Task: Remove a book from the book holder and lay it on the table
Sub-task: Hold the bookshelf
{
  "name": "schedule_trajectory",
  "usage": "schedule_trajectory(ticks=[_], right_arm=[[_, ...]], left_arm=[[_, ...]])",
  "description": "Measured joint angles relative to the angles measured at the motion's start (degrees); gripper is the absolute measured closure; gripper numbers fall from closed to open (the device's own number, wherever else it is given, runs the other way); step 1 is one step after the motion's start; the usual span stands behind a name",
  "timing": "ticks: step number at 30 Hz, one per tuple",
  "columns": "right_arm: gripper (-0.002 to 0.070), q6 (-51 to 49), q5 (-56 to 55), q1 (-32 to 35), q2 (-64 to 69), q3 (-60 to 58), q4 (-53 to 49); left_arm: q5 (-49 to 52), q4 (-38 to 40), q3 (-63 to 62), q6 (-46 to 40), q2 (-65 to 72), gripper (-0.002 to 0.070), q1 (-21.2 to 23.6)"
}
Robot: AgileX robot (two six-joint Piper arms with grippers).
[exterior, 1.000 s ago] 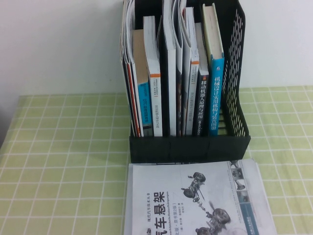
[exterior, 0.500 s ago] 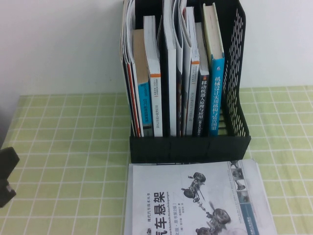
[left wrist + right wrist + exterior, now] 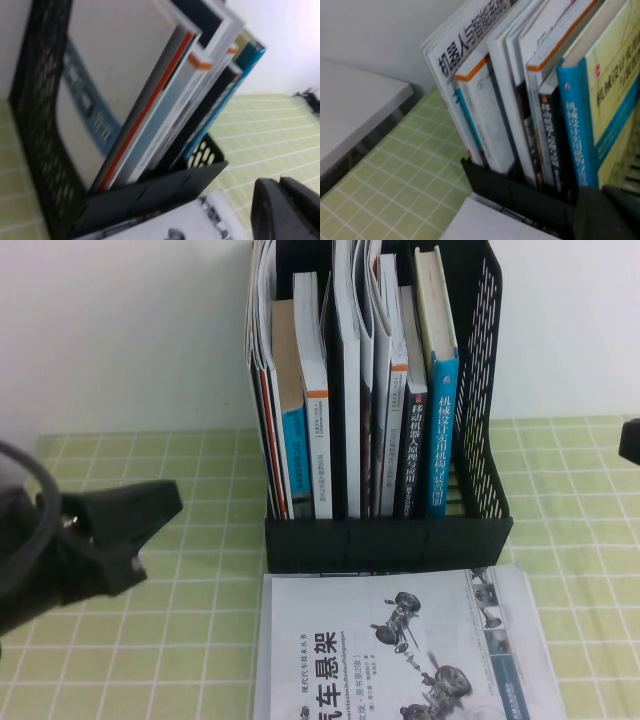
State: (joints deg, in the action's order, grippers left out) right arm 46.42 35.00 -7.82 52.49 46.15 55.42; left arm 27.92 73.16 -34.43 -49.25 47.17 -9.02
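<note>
The left gripper, its opening hidden, has entered at nine o'clock of the book holder; the closed, empty right gripper has appeared at three o'clock, nearer the blue-spined book, so the approach is beginning.

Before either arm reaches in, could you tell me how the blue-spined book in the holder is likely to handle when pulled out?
The book looks thick and hardbound, so probably stiff and fairly heavy. It stands at the book holder's right end against a black-spined book, which may drag along. Its glossy cover could be slippery. The left tool is nearing; the right tool is shut.
</note>
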Motion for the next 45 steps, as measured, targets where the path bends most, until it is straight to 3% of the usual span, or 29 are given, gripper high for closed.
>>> schedule_trajectory(ticks=[4, 8, 11, 17, 21, 27, 31, 36, 45], right_arm=[[0.0678, 7.14, -5.94, 0.0, 0.12, -3.95, 4.51], [0.0678, 18.53, -12.19, 0.0, 1.28, -7.75, 14.28], [0.0677, 29.75, -14.4, -0.13, 2.83, -8.18, 24.04], [0.0643, 44.15, -18.37, -5.73, 4.89, -8.21, 34.76], [0.057, 46.96, -18.5, -7.57, 5.92, -8.21, 36.34], [0.0414, 47.43, -17.66, -7.84, 8.87, -8.3, 41.93], [0.0341, 48.66, -14.24, -7.97, 13.56, -7.85, 42.29], [0.0323, 48.88, -13.19, -7.97, 20.17, -4.4, 42.37], [0.0321, 50.21, -11.14, -7.97, 29.71, 6.92, 42.37]], left_arm=[[3.12, 11.04, -5.8, -11.67, 7.62, 0.0677, 0.0], [3.69, 13.28, -12.69, -13.93, 16.05, 0.0678, -0.79], [2.1, 12.44, -18.6, -14.19, 23.08, 0.0678, -4.6], [-6.12, 4.36, -30.33, -12.6, 33.04, 0.0678, -17.11], [-6.66, 0.63, -36.54, -11.68, 37.86, 0.0678, -21.1], [-6.86, -6.45, -44.58, -11.27, 41.89, 0.0677, -21.53], [-6.28, -21.5, -49.02, -7.08, 43.52, 0.0677, -21.53], [-5.22, -35.02, -53.0, -1.19, 46.96, 0.0678, -21.53], [-5.83, -37.77, -55.03, 0.1, 52.11, 0.0678, -21.62]])
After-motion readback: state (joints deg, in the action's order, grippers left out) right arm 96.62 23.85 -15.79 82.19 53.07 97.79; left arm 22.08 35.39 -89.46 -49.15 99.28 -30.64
